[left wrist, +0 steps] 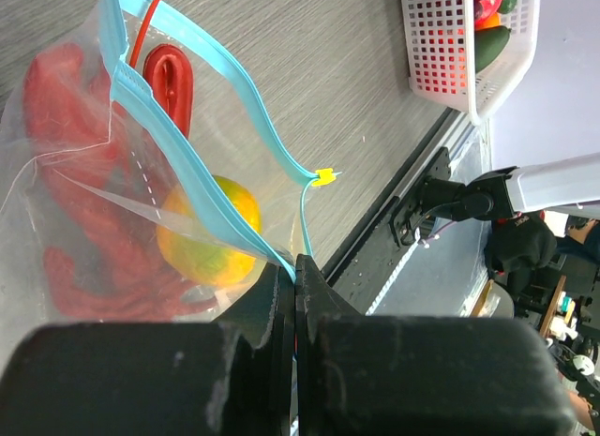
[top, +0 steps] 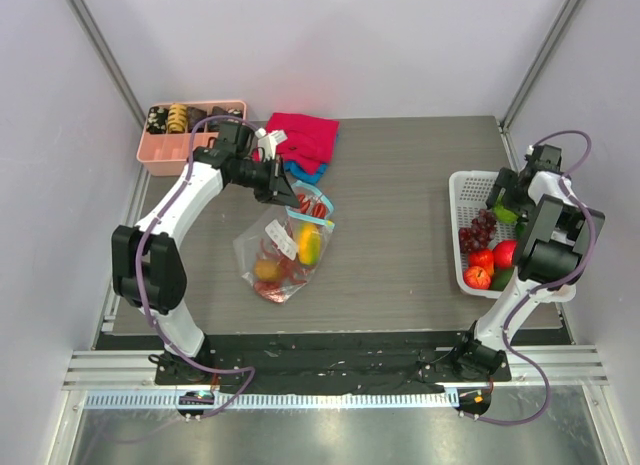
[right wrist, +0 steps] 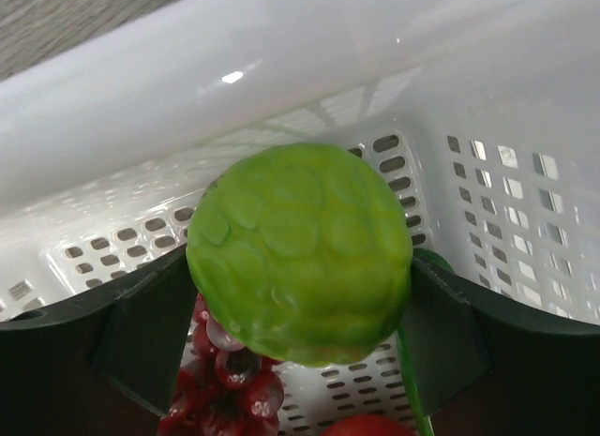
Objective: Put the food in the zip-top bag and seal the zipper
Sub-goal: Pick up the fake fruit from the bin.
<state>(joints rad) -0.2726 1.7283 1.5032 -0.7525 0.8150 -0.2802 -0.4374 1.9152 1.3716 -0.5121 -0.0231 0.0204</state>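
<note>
A grey wood-grain table (top: 400, 185) sits between plain pale walls. The left gripper (left wrist: 294, 277) has its fingers pressed together on the zipper (left wrist: 187, 159), nipping the teal strip at its near end. The zip-top bag (top: 280, 260) lies slumped on the table just beyond those fingertips. Its mouth gapes open ahead of them, the two teal lips meeting again at a small yellow slider (left wrist: 323, 177) to one side of the fingertips. Inside the bag, close in front of the fingertips, rests a yellow-orange fruit (left wrist: 211, 234), and farther from them lies the red lobster (left wrist: 66, 173).

The right gripper (right wrist: 300, 305) clamps a bumpy green fruit (right wrist: 300, 258), one dark finger (right wrist: 150, 333) on each flank. Beneath the fingers is the white mesh basket (right wrist: 281, 80), with dark red grapes (right wrist: 225, 380) beside the held fruit.
</note>
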